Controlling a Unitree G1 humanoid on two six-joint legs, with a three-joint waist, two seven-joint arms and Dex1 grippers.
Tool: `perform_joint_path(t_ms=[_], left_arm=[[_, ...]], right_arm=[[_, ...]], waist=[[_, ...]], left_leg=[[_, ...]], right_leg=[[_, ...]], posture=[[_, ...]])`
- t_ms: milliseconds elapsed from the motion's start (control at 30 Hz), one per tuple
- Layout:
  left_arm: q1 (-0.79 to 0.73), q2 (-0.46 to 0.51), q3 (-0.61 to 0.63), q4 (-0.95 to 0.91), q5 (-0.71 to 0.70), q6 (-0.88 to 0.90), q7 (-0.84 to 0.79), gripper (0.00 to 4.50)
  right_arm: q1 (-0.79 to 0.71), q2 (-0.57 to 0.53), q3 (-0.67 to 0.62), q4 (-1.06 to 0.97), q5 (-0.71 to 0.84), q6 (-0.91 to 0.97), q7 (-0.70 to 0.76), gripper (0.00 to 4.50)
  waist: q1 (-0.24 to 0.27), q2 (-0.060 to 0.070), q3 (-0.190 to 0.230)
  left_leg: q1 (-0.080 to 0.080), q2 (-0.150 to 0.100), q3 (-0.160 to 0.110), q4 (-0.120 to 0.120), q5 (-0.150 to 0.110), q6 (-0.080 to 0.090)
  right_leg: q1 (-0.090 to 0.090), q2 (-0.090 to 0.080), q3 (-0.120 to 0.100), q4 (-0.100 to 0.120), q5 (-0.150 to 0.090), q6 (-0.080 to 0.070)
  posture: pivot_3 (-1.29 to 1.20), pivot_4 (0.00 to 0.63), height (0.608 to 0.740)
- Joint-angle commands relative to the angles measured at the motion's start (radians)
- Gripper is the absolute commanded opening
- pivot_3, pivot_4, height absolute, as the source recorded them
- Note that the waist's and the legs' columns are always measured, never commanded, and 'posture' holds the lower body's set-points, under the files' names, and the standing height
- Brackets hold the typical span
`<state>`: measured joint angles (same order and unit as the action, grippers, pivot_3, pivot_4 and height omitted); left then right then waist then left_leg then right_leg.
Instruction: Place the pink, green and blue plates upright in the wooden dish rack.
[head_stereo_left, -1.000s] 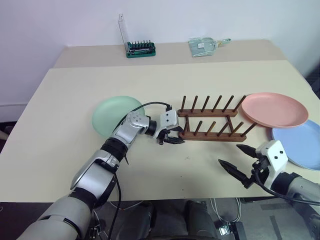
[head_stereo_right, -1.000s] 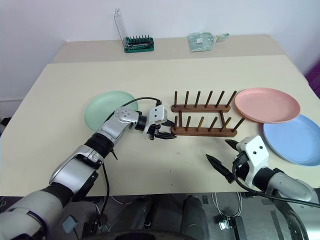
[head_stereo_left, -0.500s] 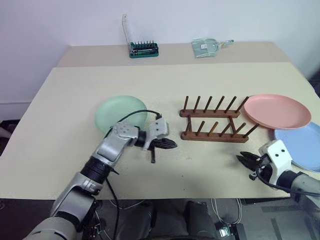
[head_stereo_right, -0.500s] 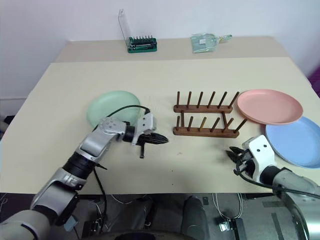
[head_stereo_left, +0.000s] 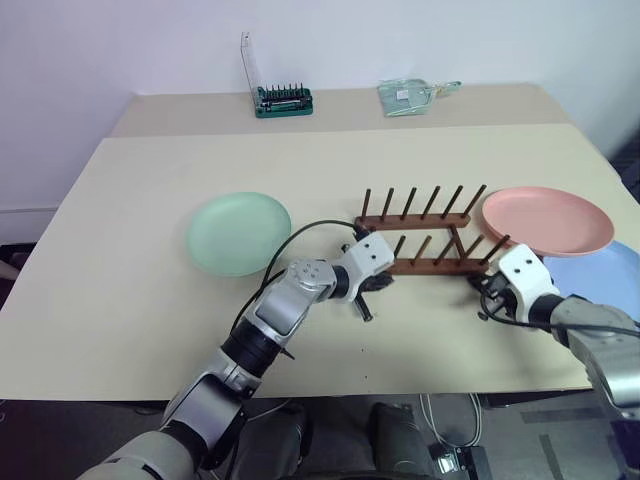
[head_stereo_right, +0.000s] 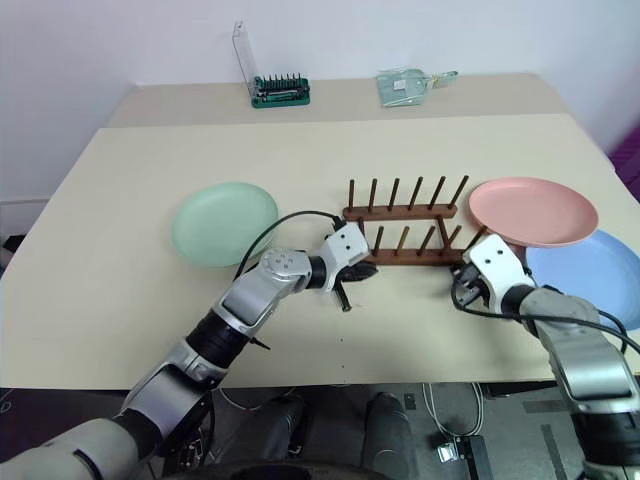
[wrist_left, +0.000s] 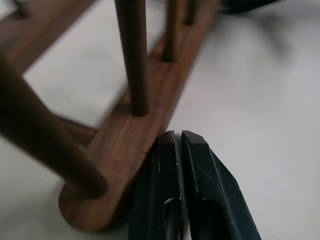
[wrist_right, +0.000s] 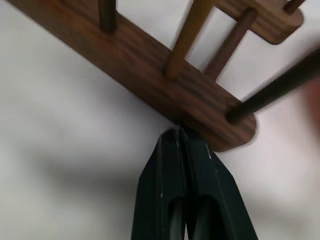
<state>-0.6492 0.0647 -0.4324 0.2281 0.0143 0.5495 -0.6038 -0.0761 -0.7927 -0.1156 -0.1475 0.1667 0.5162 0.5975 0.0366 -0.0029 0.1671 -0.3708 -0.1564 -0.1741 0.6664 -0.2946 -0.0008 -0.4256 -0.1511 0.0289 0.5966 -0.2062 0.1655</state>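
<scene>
The wooden dish rack stands mid-table with no plates in it. Flat on the table lie the green plate to its left, the pink plate to its right, and the blue plate just nearer than the pink one. My left gripper is shut and empty, its tips against the left end of the rack's near rail. The right gripper is also shut and empty. Its tips touch the right end of that same rail.
At the table's back edge stand a green screwdriver-bit holder with its clear lid raised and a clear plastic bag. Bare tabletop lies left of and behind the green plate.
Both grippers went from open to shut. The left one drew back to the left, then swung right to the rack's left end. The right one moved forward to the rack's right end.
</scene>
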Motion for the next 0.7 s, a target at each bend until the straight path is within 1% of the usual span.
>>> perform_joint_path(t_ms=[33, 100, 267, 367, 400, 433, 467, 500, 533, 567, 600, 633, 700], left_arm=[[-0.013, 0.013, 0.042, 0.065, 0.038, -0.027, 0.071, 0.17], [-0.028, 0.012, 0.057, 0.107, 0.038, -0.058, 0.088, 0.17], [-0.051, 0.008, 0.076, 0.174, 0.030, -0.097, 0.092, 0.17], [-0.053, 0.008, 0.075, 0.185, 0.031, -0.117, 0.086, 0.17], [-0.049, 0.012, 0.076, 0.171, 0.025, -0.123, 0.073, 0.17], [-0.040, 0.019, 0.081, 0.141, 0.010, -0.132, 0.052, 0.17], [-0.033, 0.023, 0.085, 0.120, -0.001, -0.138, 0.037, 0.17], [-0.015, 0.038, 0.096, 0.067, -0.029, -0.152, -0.002, 0.17], [0.006, 0.060, 0.104, 0.005, -0.061, -0.168, -0.051, 0.17], [0.031, 0.088, 0.109, -0.060, -0.089, -0.190, -0.102, 0.17], [0.055, 0.116, 0.113, -0.120, -0.115, -0.200, -0.149, 0.17], [0.071, 0.135, 0.114, -0.157, -0.131, -0.202, -0.176, 0.17], [0.096, 0.176, 0.120, -0.220, -0.164, -0.184, -0.227, 0.17]], right_arm=[[-0.083, 0.026, 0.035, 0.085, -0.049, -0.041, -0.025, 0.04], [-0.143, 0.042, 0.060, 0.137, -0.072, -0.065, -0.030, 0.04], [-0.215, 0.058, 0.082, 0.210, -0.112, -0.127, -0.037, 0.04], [-0.225, 0.057, 0.080, 0.225, -0.122, -0.144, -0.036, 0.04], [-0.208, 0.037, 0.064, 0.200, -0.106, -0.143, -0.008, 0.04], [-0.179, 0.008, 0.043, 0.161, -0.098, -0.139, 0.016, 0.27], [-0.157, -0.013, 0.029, 0.133, -0.094, -0.136, 0.032, 0.59], [-0.102, -0.067, -0.003, 0.072, -0.109, -0.154, 0.057, 0.88], [-0.044, -0.114, -0.045, 0.005, -0.114, -0.168, 0.087, 1.46], [0.008, -0.151, -0.097, -0.064, -0.107, -0.165, 0.116, 1.87], [0.051, -0.181, -0.150, -0.126, -0.104, -0.150, 0.132, 2.40], [0.077, -0.196, -0.183, -0.163, -0.098, -0.135, 0.137, 2.85], [0.118, -0.233, -0.242, -0.208, -0.111, -0.121, 0.145, 3.90]], waist=[[-0.001, 0.000, 0.000], [-0.001, 0.000, 0.000], [0.001, 0.000, 0.000], [0.001, 0.000, 0.000], [0.001, 0.000, 0.000], [0.001, 0.000, 0.000], [0.003, 0.001, 0.000], [0.004, 0.001, 0.000], [0.004, 0.002, 0.000], [0.004, 0.002, 0.000], [0.002, 0.003, 0.000], [-0.002, 0.003, 0.000], [-0.007, 0.003, 0.000]], left_leg=[[0.000, 0.000, 0.000, 0.000, 0.000, 0.000], [0.000, 0.000, 0.000, 0.000, 0.000, 0.000], [-0.001, 0.000, 0.000, 0.000, 0.000, 0.000], [-0.001, 0.000, 0.000, 0.000, 0.000, 0.000], [-0.001, 0.000, 0.000, 0.000, 0.000, 0.000], [-0.001, 0.000, 0.000, 0.000, 0.000, 0.000], [-0.001, 0.000, 0.000, 0.000, 0.000, 0.000], [-0.002, -0.001, 0.000, 0.000, 0.000, 0.000], [-0.003, -0.001, 0.000, -0.001, 0.000, 0.000], [-0.003, -0.001, -0.001, -0.001, 0.000, 0.000], [-0.005, -0.001, 0.000, -0.002, 0.000, 0.000], [-0.005, -0.001, 0.000, -0.002, 0.000, 0.000], [-0.004, 0.001, 0.003, -0.003, -0.001, 0.000]], right_leg=[[0.000, 0.000, 0.000, 0.000, 0.000, 0.000], [-0.001, 0.000, 0.000, 0.000, 0.000, 0.000], [-0.001, 0.000, 0.000, 0.000, 0.001, -0.001], [-0.001, 0.000, 0.000, 0.000, 0.001, -0.001], [-0.001, 0.000, 0.000, 0.000, 0.001, -0.001], [-0.001, 0.000, 0.000, 0.000, 0.001, -0.001], [-0.002, 0.000, 0.000, 0.000, 0.001, -0.001], [-0.002, 0.000, 0.000, 0.000, 0.001, -0.001], [-0.003, 0.000, 0.000, 0.000, 0.001, -0.001], [-0.004, -0.001, 0.000, 0.000, 0.001, -0.001], [-0.006, -0.001, 0.000, 0.000, 0.001, -0.001], [-0.008, -0.001, 0.000, 0.000, 0.001, -0.001], [-0.009, -0.001, 0.000, 0.001, 0.001, -0.001]], posture=[[0.00, 0.150, 0.740], [0.00, 0.150, 0.740], [0.00, 0.150, 0.740], [0.00, 0.150, 0.740], [0.00, 0.150, 0.740], [0.00, 0.150, 0.740], [0.00, 0.150, 0.740], [0.00, 0.150, 0.740], [0.00, 0.150, 0.740], [0.00, 0.150, 0.740], [0.00, 0.150, 0.740], [0.00, 0.150, 0.740], [0.00, 0.150, 0.740]])
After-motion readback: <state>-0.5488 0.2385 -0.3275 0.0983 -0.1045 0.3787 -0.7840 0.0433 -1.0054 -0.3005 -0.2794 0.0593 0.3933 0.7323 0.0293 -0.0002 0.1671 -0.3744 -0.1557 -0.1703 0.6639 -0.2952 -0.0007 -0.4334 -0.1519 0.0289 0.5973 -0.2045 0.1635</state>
